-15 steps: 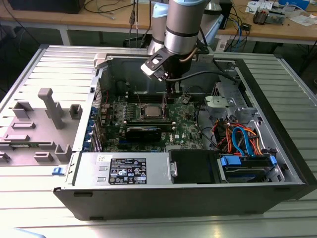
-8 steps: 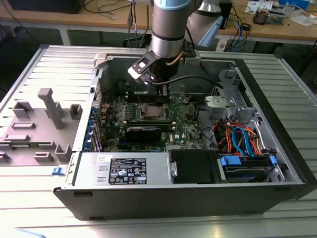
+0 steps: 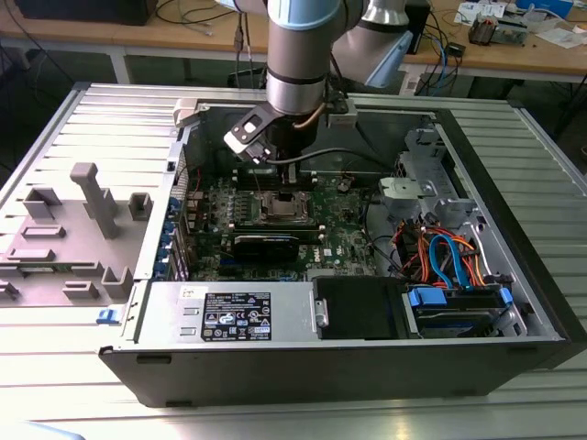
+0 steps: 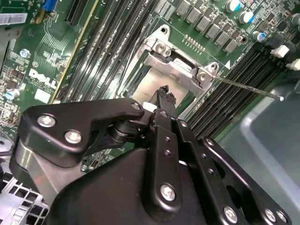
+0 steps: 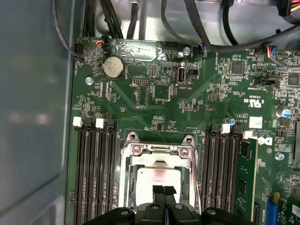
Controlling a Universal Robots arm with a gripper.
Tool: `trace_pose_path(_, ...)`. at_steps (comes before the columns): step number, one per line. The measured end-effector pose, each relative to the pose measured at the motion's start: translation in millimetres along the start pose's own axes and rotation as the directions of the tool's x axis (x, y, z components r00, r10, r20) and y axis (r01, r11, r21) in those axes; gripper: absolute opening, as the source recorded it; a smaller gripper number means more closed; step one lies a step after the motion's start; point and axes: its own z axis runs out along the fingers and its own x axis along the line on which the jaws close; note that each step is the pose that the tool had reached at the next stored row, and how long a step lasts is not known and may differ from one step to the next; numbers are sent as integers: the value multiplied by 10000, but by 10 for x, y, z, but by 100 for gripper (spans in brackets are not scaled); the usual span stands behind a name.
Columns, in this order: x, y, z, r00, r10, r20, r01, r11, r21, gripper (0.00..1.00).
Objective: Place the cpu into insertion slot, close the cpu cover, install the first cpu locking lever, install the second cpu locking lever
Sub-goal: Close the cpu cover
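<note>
Nearest the lens in the second wrist view, the black linkage of the gripper (image 4: 164, 93) crowds the foreground and hides much of the board under it. Its jaws stand together, tip against tip, with nothing seen between them. This shows most plainly in the first wrist view, where the two fingertips (image 5: 157, 191) sit side by side.

Right beneath the jaws lies the cpu (image 5: 157, 178), silvery top up and seated in the insertion slot (image 3: 280, 208). The jaws block part of its near edge. The cpu cover (image 5: 158, 150) frames the chip with its silvery plate. I cannot tell whether the tips touch the chip or the cover, or whether the cover lies fully flat.

Just off to one side of the jaws, a thin wire lever (image 4: 243, 86) reaches out from the cover's corner over the memory slots (image 5: 93, 173), which flank the jaws in long black rows on both sides. One green memory module (image 5: 246, 173) stands a few rows away.

Beyond the jaws the green motherboard (image 5: 154, 98) carries a coin battery (image 5: 114, 67), and black cables (image 5: 206, 28) loop past its far edge. In the exterior view the arm comes straight down into the open case, with the power-supply box (image 3: 234, 312) well clear of the jaws along the near wall. Orange and blue cables (image 3: 440, 257) lie toward the exterior view's right.
</note>
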Motion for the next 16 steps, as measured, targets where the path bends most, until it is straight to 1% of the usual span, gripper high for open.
trace_pose_path(2, 4, -46, 39, 10000, -1, -1, 1, 10000, 0, 11)
trace_pose_path(4, 6, -70, 54, 10000, 0, 0, 0, 10000, 0, 11)
trace_pose_path(6, 9, -113, 76, 10000, 0, -1, 0, 10000, 1, 11)
trace_pose_path(7, 11, -125, 86, 10000, 0, -1, 0, 10000, -1, 11)
trace_pose_path(9, 12, -135, 103, 10000, 0, -1, 0, 10000, 0, 11)
trace_pose_path(11, 13, -147, 135, 10000, -2, -1, 2, 10000, 0, 11)
trace_pose_path(16, 15, -149, 182, 10000, -1, 0, 1, 10000, 1, 11)
